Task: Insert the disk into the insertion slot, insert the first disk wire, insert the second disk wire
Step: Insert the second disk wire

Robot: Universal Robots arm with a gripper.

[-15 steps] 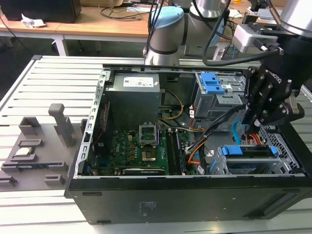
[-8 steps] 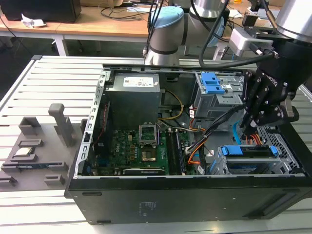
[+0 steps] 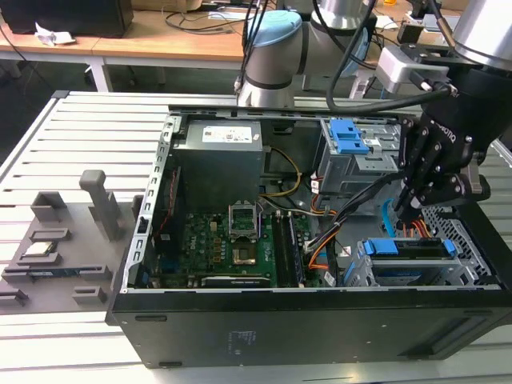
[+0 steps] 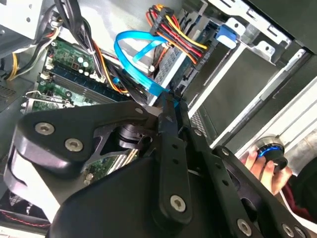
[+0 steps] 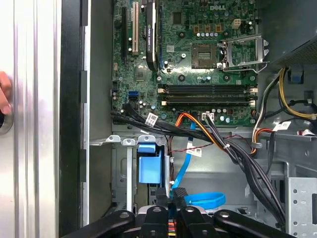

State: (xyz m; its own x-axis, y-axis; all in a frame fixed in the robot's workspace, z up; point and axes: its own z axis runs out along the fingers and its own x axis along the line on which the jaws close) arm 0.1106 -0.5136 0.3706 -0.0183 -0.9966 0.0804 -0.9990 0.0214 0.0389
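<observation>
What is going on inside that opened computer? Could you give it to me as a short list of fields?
Setting: open computer case lying on a slatted table
Disk: in its blue caddy, seated in the insertion slot; disk
Gripper: gripper shut on the flat blue cable, at the disk's end
Cables: flat blue cable looped beside the gripper; red-yellow-black wire bundle nearby
Motherboard: motherboard, processor socket empty

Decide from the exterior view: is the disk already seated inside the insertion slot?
Yes, the disk in its blue caddy sits inside the silver insertion slot.
</observation>
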